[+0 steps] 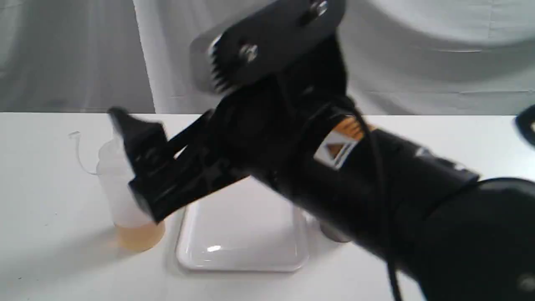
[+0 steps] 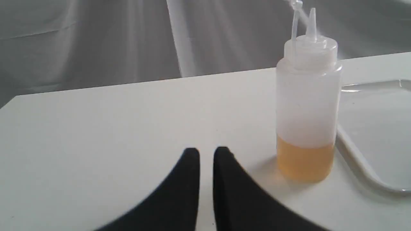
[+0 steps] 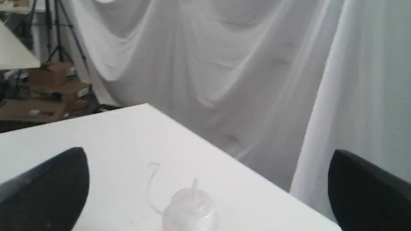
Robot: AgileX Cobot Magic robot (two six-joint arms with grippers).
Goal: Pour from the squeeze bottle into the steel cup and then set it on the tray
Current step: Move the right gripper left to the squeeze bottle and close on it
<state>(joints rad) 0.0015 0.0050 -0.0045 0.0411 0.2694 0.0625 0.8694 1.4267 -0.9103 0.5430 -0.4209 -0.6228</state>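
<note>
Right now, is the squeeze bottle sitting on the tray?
No, the squeeze bottle stands upright on the table, beside the tray rather than on it.

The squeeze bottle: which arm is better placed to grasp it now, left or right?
Right. The right gripper is wide open near the squeeze bottle top, nozzle seen between its fingers. The left gripper is almost shut, low beside it, aimed past it.

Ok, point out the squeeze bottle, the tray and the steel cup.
squeeze bottle [image 2: 306, 106], left wrist view, on the translucent wall at mid-body.
tray [image 1: 242, 234], exterior view, on its bare floor.
steel cup [image 1: 333, 235], exterior view, on the small part of its lower wall in view.
</note>
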